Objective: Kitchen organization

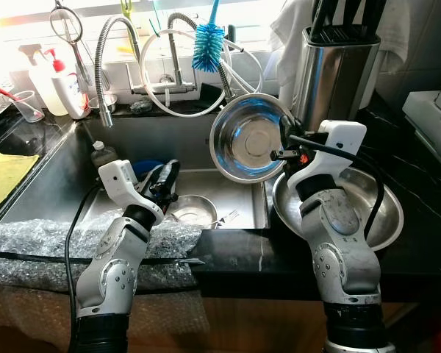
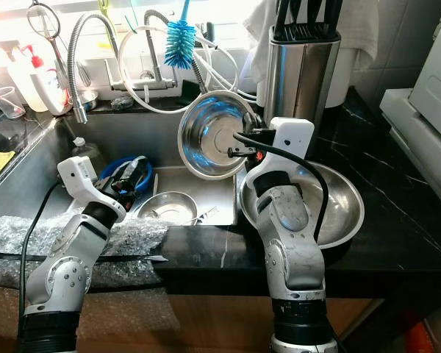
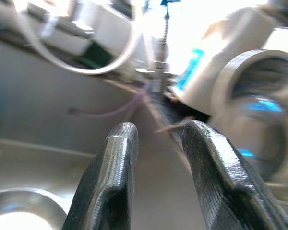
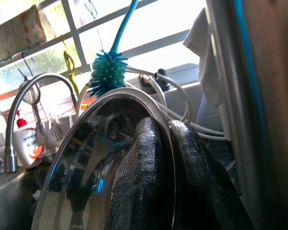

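My right gripper [image 1: 285, 140] is shut on the rim of a steel bowl [image 1: 246, 143], which it holds tilted on edge over the right side of the sink [image 1: 117, 136]. In the right wrist view the fingers [image 4: 144, 177] pinch that rim, one on each side. A larger steel bowl [image 1: 386, 213] rests on the black counter under my right arm. A small steel bowl [image 1: 193, 209] lies on the sink floor. My left gripper [image 1: 165, 180] hovers open over the sink near that small bowl, holding nothing.
A spring faucet [image 1: 106, 51] and white hose [image 1: 151, 81] hang at the back of the sink, with a blue bottle brush [image 1: 206, 40]. A steel knife block [image 1: 331, 62] stands behind the right arm. Bubble wrap [image 1: 37, 243] covers the sink's front edge. Soap bottles [image 1: 59, 84] stand back left.
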`<state>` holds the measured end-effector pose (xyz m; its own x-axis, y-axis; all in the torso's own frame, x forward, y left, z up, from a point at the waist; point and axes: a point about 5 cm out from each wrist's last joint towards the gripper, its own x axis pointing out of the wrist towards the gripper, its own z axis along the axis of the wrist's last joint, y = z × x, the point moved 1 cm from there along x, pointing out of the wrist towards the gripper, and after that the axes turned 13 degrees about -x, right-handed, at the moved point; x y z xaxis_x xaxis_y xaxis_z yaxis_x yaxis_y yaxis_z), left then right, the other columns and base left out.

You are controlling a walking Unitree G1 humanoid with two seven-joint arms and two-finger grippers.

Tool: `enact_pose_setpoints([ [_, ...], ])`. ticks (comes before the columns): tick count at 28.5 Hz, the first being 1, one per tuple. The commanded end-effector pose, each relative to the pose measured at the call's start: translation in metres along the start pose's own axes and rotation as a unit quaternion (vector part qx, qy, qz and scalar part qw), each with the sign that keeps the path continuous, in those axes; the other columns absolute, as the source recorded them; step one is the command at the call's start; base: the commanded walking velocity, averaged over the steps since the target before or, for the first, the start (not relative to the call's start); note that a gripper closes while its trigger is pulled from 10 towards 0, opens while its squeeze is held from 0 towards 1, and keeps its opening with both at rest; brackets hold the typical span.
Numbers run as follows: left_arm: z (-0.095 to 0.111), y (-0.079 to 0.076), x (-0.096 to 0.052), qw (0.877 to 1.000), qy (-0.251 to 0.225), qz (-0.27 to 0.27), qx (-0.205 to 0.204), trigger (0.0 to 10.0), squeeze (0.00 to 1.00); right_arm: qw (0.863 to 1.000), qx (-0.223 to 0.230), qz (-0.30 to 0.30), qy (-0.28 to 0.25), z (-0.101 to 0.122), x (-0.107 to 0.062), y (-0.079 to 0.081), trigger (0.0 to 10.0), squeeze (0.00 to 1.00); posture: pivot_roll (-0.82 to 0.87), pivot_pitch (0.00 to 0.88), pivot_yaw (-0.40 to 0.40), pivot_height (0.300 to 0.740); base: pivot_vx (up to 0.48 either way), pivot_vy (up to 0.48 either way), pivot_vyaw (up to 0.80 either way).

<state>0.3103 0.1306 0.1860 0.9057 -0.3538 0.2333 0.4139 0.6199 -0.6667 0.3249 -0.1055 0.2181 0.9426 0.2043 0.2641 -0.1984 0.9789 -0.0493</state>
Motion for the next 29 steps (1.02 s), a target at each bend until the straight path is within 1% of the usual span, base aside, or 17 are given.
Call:
enact_pose_setpoints([
  [1,0.003,-0.006,0.0,1.0,0.008,-0.018,0.005,10.0,0.0,1.0,0.008,0.02,-0.015,0.006,0.005,0.009,10.0,0.0,-0.1,0.0,0.081,0.74,0.0,0.0,0.0],
  [3,0.001,-0.008,0.001,1.0,0.015,-0.027,-0.003,10.0,0.0,0.999,0.018,0.035,-0.01,0.005,0.006,0.014,10.0,0.0,-0.1,0.0,0.081,0.74,0.0,0.0,0.0],
  [7,-0.002,-0.013,0.001,0.999,0.025,-0.04,-0.008,10.0,0.0,0.998,0.014,0.052,-0.014,0.008,0.008,0.019,10.0,0.0,-0.11,0.0,0.084,0.74,0.0,0.0,0.0],
  [12,-0.004,-0.011,0.001,0.999,0.03,-0.032,0.0,10.0,0.0,0.998,0.014,0.062,-0.019,0.01,0.009,0.023,10.0,0.0,-0.11,0.0,0.084,0.74,0.0,0.0,0.0],
  [13,-0.004,-0.012,0.001,0.999,0.031,-0.034,-0.007,10.0,1.0,0.998,0.014,0.064,-0.018,0.01,0.009,0.023,10.0,0.0,-0.11,0.0,0.084,0.74,0.0,0.0,0.0],
  [17,-0.004,-0.012,0.001,0.999,0.035,-0.032,-0.011,10.0,1.0,0.997,0.016,0.068,-0.017,0.009,0.009,0.024,10.0,0.0,-0.11,0.0,0.085,0.74,0.0,0.0,0.0],
  [18,-0.005,-0.012,0.001,0.999,0.039,-0.032,-0.014,10.0,0.0,0.997,0.017,0.069,-0.017,0.009,0.009,0.025,10.0,0.0,-0.11,0.0,0.085,0.74,0.0,0.0,0.0],
  [24,-0.007,-0.013,0.0,0.998,0.043,-0.031,-0.018,10.0,0.0,0.996,0.021,0.082,-0.015,0.009,0.008,0.028,10.0,0.0,-0.11,0.0,0.088,0.74,0.0,0.0,0.0],
  [29,-0.007,-0.014,0.003,0.999,0.039,-0.027,-0.022,10.0,0.0,0.99,0.019,0.139,-0.005,0.004,0.003,0.043,10.0,0.0,-0.11,0.0,0.088,0.74,0.0,0.0,0.0],
])
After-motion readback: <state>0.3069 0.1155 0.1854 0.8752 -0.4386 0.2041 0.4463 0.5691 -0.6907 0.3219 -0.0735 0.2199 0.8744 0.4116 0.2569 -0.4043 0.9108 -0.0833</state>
